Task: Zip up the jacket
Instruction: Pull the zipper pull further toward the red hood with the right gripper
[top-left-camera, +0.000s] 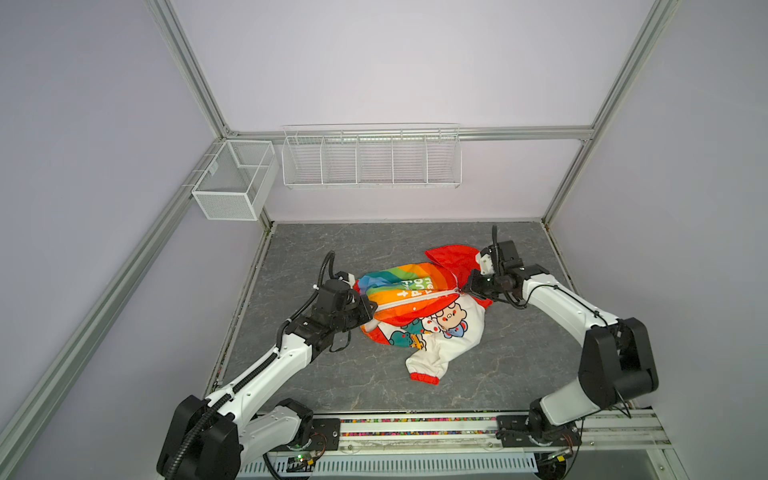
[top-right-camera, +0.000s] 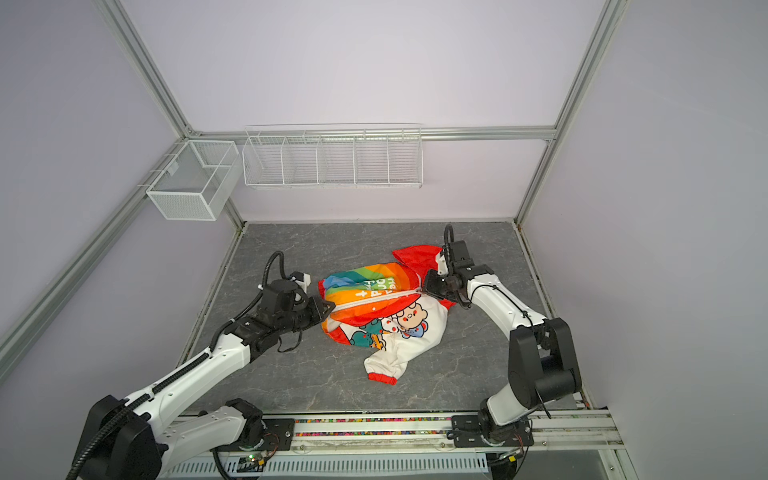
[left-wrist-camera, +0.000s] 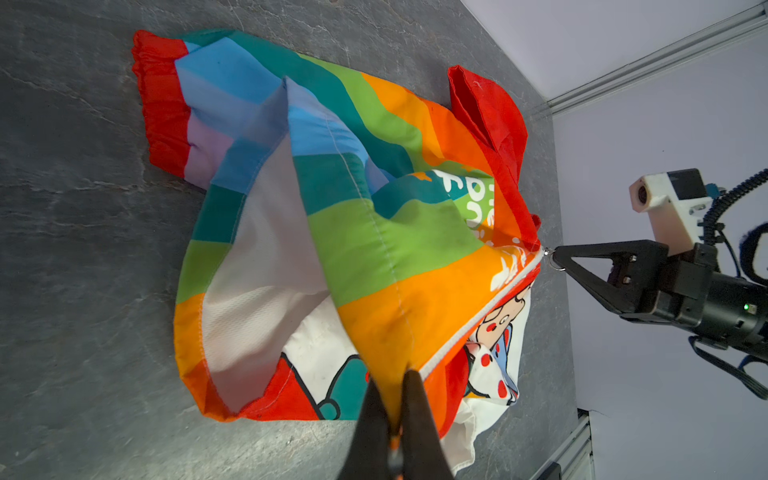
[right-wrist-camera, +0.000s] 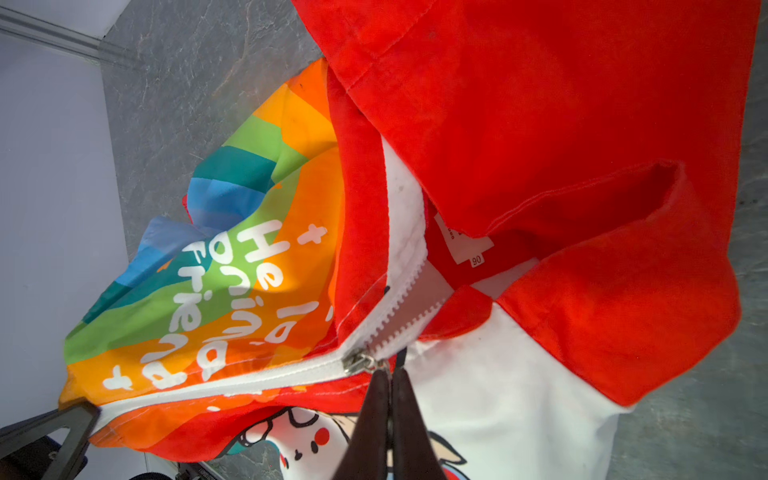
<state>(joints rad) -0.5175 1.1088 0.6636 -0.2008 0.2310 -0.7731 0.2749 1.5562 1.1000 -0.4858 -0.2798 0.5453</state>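
Jacket (top-left-camera: 419, 291) sits crumpled mid-worktop (top-left-camera: 357, 249), hood (top-left-camera: 453, 257) toward upper right in both top views. Zipper (top-left-camera: 415, 300) runs lower left to upper right, taut between the arms. Left fingers (left-wrist-camera: 417, 419) together, clamped on the hem end. Right fingers (right-wrist-camera: 409, 428) together, pinching slider pull (right-wrist-camera: 365, 362). Open teeth (right-wrist-camera: 409, 291) lead past the slider toward the hood, so the right arm likely pulls that way while the left anchors.

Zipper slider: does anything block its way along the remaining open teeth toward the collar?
Nothing visible does. The right gripper is shut on the pull at the slider; ahead, the open teeth lie bare in a V. The size label sits beside their end, not across them. The left gripper pinches the jacket hem.
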